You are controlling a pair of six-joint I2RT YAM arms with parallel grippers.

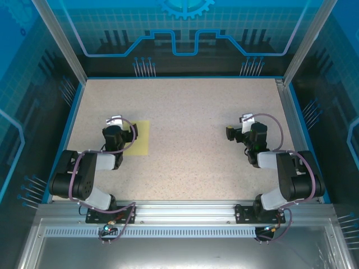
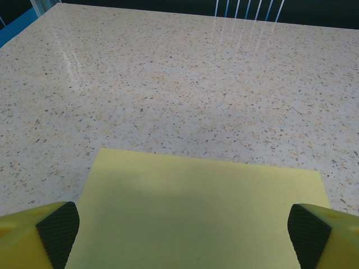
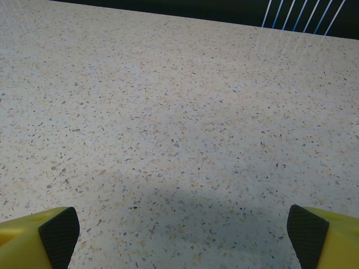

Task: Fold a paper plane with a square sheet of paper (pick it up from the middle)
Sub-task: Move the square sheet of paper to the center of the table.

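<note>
Speckled beige counter (image 1: 190, 140) fills the floor of a blue-walled enclosure (image 1: 185, 33), its panels printed with grid lines and a gear outline, with a metal rail (image 1: 179, 212) running along the near edge.

On the left half of that counter the square sheet of paper (image 1: 141, 139) lies flat, plain yellow, one edge roughly parallel to the near rail. From above, its left part is hidden under the wrist of the left arm (image 1: 84, 174); its right part shows bare. In the left wrist view the sheet (image 2: 202, 213) spreads across the lower part of the picture, its far edge straight and its two far corners visible against the speckled surface beyond.

The left fingers (image 2: 56, 232) stand wide apart, one yellow tip with a black ribbed pad at each lower corner of that view, with the sheet between and beneath them. The pads do not touch the paper. Nothing is gripped.

Well apart from the sheet, on the right half of the counter, the right arm (image 1: 286, 174) bends inward with purple cable (image 1: 275, 126) looped along it. The right fingers (image 3: 56, 232) are spread just as wide, holding nothing, over bare counter, where a soft shadow lies between the tips.

Thin blue-white rods (image 3: 297, 14) stand against the dark far wall.
</note>
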